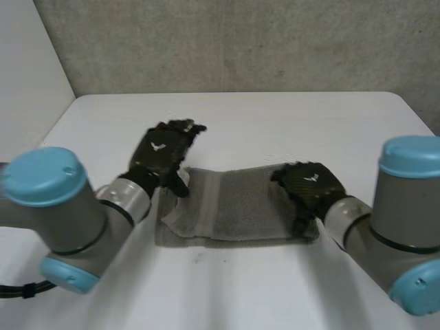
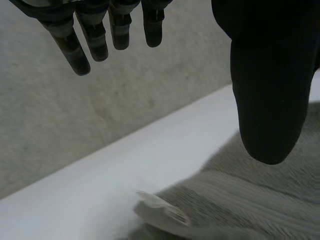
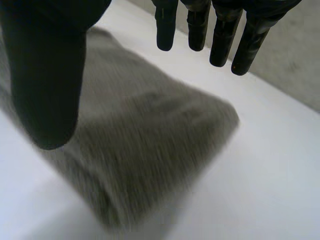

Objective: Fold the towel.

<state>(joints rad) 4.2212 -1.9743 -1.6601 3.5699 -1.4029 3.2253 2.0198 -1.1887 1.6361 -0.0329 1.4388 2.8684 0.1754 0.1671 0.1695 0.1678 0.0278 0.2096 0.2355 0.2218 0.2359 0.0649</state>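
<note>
In the head view, a grey terry-cloth towel lies already folded into a long band on the white table, near the robot's side of it, with its long axis running from one arm to the other. The black left hand is at the left end of the towel and a little beyond its far edge, while the black right hand is directly over the right end, so each hand has its own short end nearest. In the left wrist view, the fingers of the left hand are straight and spread away from the thumb, with nothing between them; the towel lies under the thumb side, and a small white label sticks out at its edge onto the table. In the right wrist view, the right hand is also wide open and empty, and the towel is below its palm, one rounded corner pointing toward the fingertips; I cannot tell if the hand touches the cloth. My judgement is that the next fold must bring one short end over the other along this long axis, and the right hand seems better placed to take its end
</note>
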